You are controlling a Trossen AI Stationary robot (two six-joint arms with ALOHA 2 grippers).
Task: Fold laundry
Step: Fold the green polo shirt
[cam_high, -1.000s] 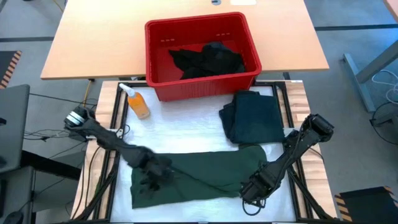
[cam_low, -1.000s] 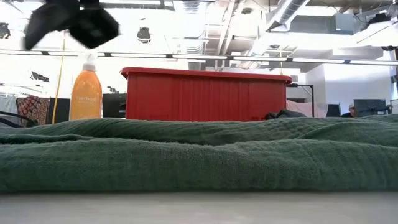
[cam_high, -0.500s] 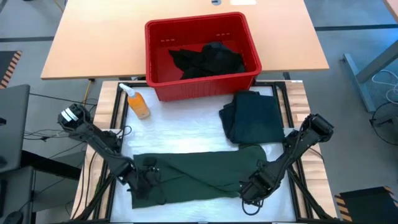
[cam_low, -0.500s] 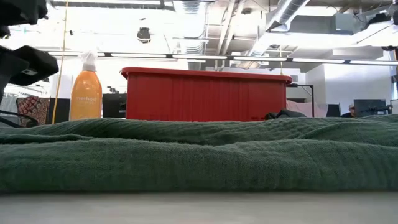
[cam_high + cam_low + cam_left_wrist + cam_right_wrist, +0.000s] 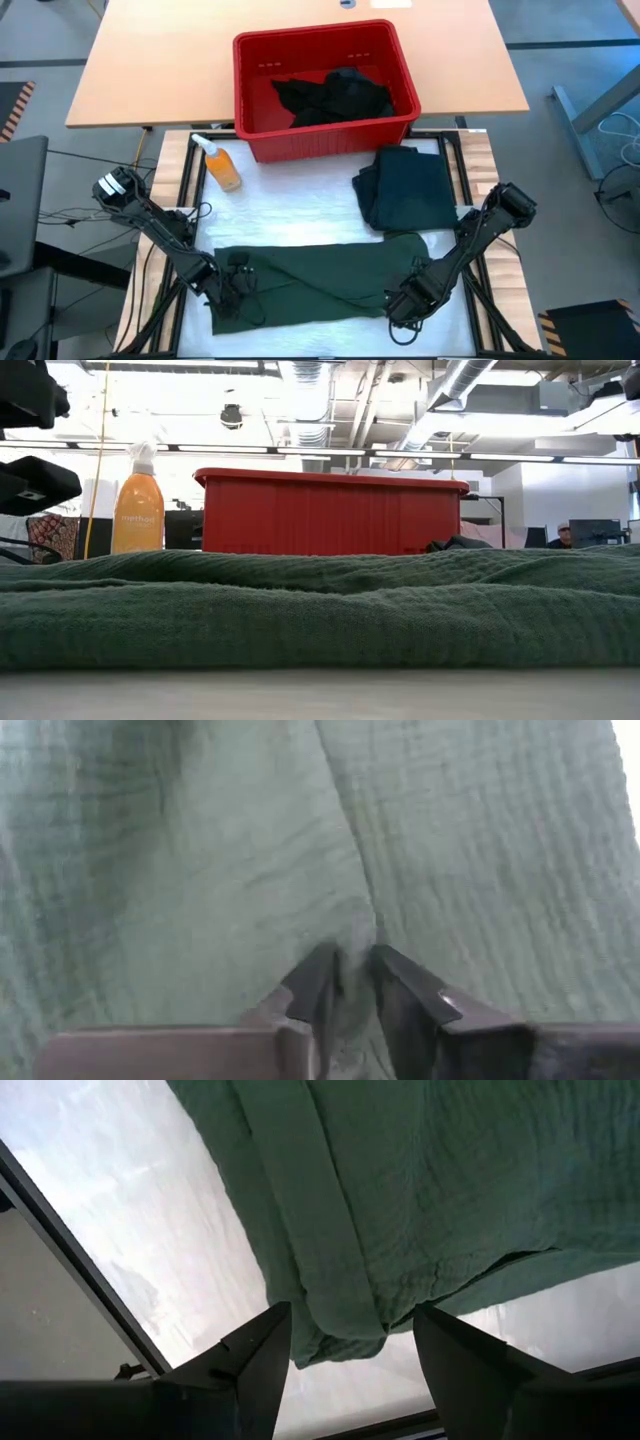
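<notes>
The green shirt [image 5: 320, 285] lies flat on the worktop, on the near side of the red bin [image 5: 325, 85]; soft, light, crinkly cloth, likely to sag and slip, best taken at corners; left claw [image 5: 352, 982] pinches a fold; right claw [image 5: 350, 1342] spread wide over the hem.

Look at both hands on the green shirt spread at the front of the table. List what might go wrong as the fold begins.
1. The left hand pinches only a small pucker of the green shirt; it may slip out on lifting.
2. The right hand is open around the shirt's rolled edge, not gripping; lifting now could raise one side only.
3. The folded dark shirt lies beside the green one and might get dragged.
</notes>
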